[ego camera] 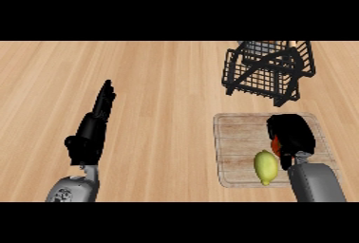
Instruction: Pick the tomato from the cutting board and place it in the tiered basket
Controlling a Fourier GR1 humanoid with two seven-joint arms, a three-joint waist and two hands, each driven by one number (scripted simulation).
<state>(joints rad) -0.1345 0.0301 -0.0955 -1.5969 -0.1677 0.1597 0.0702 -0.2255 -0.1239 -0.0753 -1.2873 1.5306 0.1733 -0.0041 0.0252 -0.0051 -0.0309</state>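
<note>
While closing: right hand (293, 135) is curling over the tomato (275, 144)
Risk: lemon (266, 167) beside it is getting nudged
Left hand (98, 118): resting open

A kitchen: wooden counter (161, 95), cutting board (238, 137), lemon (266, 167).

The whole view is filled by a wooden counter top (161, 85), seen steeply from above. Its surface is made up of light, warm-toned planks, and the grain is run from front to back. The wood is evenly lit. No wall, floor or window is shown.
</note>
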